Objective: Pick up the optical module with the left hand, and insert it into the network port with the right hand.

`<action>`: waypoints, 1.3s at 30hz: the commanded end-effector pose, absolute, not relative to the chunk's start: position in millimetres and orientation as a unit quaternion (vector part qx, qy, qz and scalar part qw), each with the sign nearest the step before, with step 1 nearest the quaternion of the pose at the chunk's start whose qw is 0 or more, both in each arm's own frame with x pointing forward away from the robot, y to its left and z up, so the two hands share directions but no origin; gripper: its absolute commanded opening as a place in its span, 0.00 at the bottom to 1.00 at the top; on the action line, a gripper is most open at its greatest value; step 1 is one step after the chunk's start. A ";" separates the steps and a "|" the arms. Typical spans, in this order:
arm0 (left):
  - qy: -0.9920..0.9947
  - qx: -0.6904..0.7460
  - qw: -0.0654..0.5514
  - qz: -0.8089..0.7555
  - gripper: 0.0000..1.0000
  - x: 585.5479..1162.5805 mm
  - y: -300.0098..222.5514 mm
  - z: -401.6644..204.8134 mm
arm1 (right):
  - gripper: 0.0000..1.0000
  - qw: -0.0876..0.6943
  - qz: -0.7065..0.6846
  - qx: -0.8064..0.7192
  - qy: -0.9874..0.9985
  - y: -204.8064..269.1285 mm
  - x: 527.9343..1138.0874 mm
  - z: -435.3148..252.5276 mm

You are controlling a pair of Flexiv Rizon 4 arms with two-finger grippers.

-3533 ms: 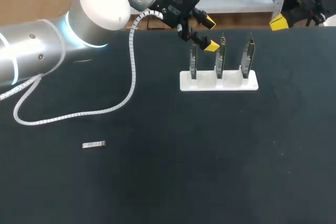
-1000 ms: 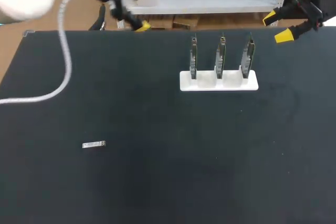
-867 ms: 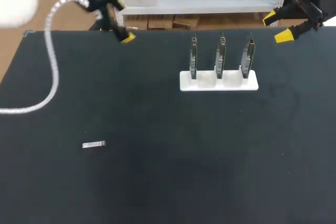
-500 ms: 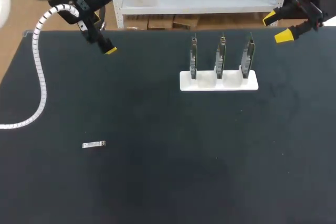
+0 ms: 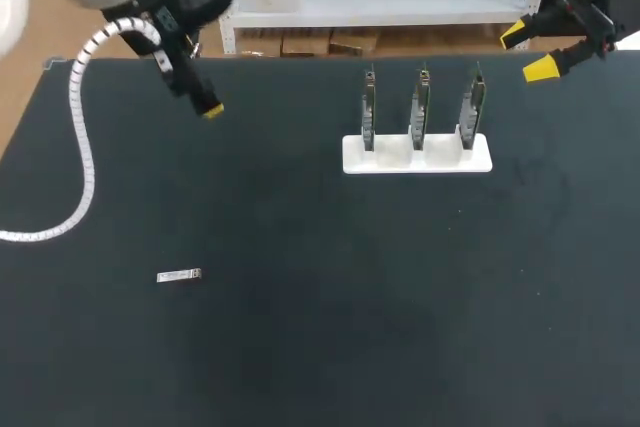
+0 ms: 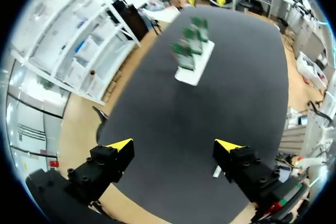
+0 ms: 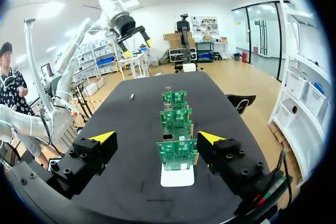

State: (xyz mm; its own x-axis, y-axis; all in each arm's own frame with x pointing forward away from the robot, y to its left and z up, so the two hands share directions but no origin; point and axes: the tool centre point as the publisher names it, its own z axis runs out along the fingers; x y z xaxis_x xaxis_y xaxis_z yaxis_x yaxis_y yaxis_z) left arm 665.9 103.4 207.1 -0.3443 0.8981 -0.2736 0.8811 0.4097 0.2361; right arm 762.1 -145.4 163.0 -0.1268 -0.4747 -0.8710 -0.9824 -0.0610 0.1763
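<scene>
A flat table (image 5: 330, 347) with a matte black, cloth-like top is filling the head view. One optical module (image 5: 179, 275), a small, slim, silvery metal bar with squared ends, is lying flat on the table's near left part, alone and well apart from everything else. In the left wrist view it is showing as a pale sliver on the dark surface, just beside one finger and not between the two.

Towards the far right of the middle, one white, smooth, oblong base (image 5: 417, 154) is sitting flat on the table. Three thin green circuit boards (image 5: 421, 105) are standing upright in it, side by side in a row, evenly spaced and parallel.

The left gripper (image 6: 173, 145) is hanging above the table's far left part, well apart from the module. Its two blocky black fingers, each ending in a wedge-shaped bright yellow tip, are spread wide with nothing between them. One white ribbed hose (image 5: 80, 147) is curling down from the rounded, silver-grey left arm.

The right gripper (image 7: 156, 138) is hovering over the table's far right corner. Its two black fingers with yellow tips are also standing wide apart, holding nothing. In the right wrist view the three boards are lining up one behind another ahead of the gap between its fingers.

In count: one module, one base, three boards, two grippers, four yellow tips.
</scene>
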 end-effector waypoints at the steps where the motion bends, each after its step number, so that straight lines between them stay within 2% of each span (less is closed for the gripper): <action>1: 0.828 0.541 0.140 0.046 1.00 665.5 110.8 185.1 | 1.00 0.299 0.425 -0.590 0.618 -145.1 760.1 162.7; 6: 0.843 0.526 0.059 0.095 1.00 634.3 144.9 148.3 | 1.00 0.299 0.425 -0.590 0.618 -145.1 760.1 162.7; 10: 0.842 0.526 0.028 0.118 1.00 611.9 164.0 135.8 | 1.00 0.299 0.425 -0.590 0.618 -145.1 760.1 162.7; 22: 0.825 0.562 0.023 0.051 1.00 559.1 185.6 106.6 | 1.00 0.299 0.425 -0.590 0.618 -145.1 760.1 162.7; 27: 0.807 0.588 0.042 0.034 1.00 544.2 189.3 93.6 | 1.00 0.299 0.425 -0.590 0.618 -145.1 760.1 162.7; 35: 0.779 0.623 0.063 0.025 1.00 537.0 190.5 73.1 | 1.00 0.299 0.425 -0.590 0.618 -145.1 760.1 162.7; 39: 0.776 0.628 0.050 0.027 1.00 537.0 191.0 62.3 | 1.00 0.299 0.425 -0.590 0.618 -145.1 760.1 162.7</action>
